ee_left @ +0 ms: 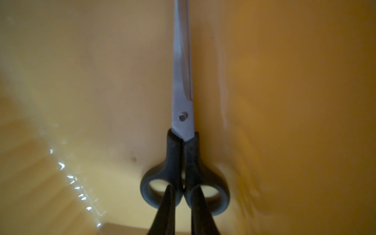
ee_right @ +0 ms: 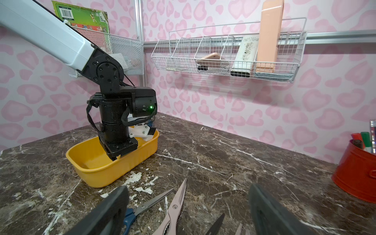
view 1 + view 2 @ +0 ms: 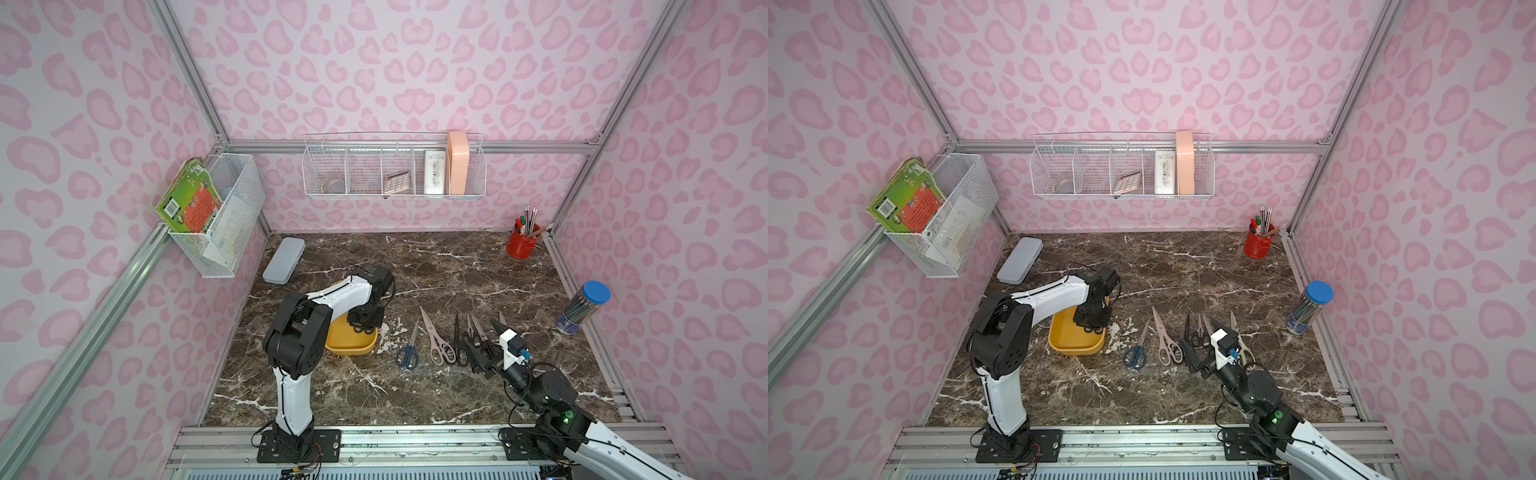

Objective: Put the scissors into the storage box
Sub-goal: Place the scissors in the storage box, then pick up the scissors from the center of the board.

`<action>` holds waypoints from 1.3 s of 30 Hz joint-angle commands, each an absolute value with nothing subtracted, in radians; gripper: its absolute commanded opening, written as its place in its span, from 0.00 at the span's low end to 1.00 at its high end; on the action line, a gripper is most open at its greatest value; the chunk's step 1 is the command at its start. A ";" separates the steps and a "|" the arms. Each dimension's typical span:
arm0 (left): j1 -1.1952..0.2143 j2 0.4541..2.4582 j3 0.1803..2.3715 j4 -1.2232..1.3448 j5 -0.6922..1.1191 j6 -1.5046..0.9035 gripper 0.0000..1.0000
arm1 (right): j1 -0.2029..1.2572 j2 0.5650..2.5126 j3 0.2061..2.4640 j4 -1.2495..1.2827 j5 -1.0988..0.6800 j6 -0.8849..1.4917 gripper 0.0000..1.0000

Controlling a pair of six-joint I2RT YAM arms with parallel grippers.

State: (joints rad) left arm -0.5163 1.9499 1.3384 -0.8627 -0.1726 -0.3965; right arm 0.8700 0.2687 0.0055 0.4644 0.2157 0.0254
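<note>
A: Where is the pair in hand?

B: Down inside the shallow yellow-orange plastic storage box (image 2: 97, 177), at the left of the dark marble-patterned table (image 3: 457, 270). The left gripper (image 1: 182, 187) is clenched on the black-handled steel scissors (image 1: 183, 122). One fingertip reaches into each ring, and the two pinch the handle bars between the rings. The blades are closed and run along the box floor. Whether they rest on it I cannot tell.

A: And to the right of it?

B: A row lying flat on the table, blades pointing away from the robot. First come blue-handled scissors (image 3: 409, 349), then long beige-pink-handled scissors (image 3: 432, 334), then dark-handled pairs (image 3: 457, 332), then a cream-handled pair (image 3: 1234, 322). The right gripper (image 2: 188, 195) hangs over that row with its jaws spread wide, holding nothing.

A: How will they handle?

B: Stiff, I judge, and fairly light. The thin, slick blades lie flush on the hard stone, so they are poor to pinch. Better to take the plastic handles, which are thicker and less slippery. A grip close to the pivot should let the pair hang level and keep the blades shut.
</note>
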 commanded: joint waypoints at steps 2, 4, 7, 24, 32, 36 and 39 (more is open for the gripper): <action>-0.529 1.942 1.320 -0.860 -0.135 -0.448 0.00 | 0.871 0.252 -0.066 0.459 0.222 0.023 0.94; -0.530 1.922 1.301 -0.852 -0.127 -0.459 0.00 | 0.870 0.246 -0.069 0.457 0.222 0.023 0.94; -0.529 1.897 1.281 -0.845 -0.130 -0.475 0.00 | 0.871 0.243 -0.070 0.456 0.222 0.021 0.94; -0.529 1.661 1.377 -0.956 -0.195 -0.545 0.50 | 0.871 0.379 -0.045 0.502 0.208 0.025 0.94; -0.680 1.533 1.346 -0.994 -0.124 -0.594 0.39 | 0.871 0.472 -0.018 0.520 0.179 0.020 0.94; -0.806 1.577 1.337 -1.003 -0.055 -0.630 0.34 | 0.869 0.461 -0.021 0.518 0.185 0.020 0.93; -0.883 1.653 1.349 -0.981 -0.020 -0.657 0.35 | 0.870 0.455 -0.022 0.517 0.189 0.020 0.93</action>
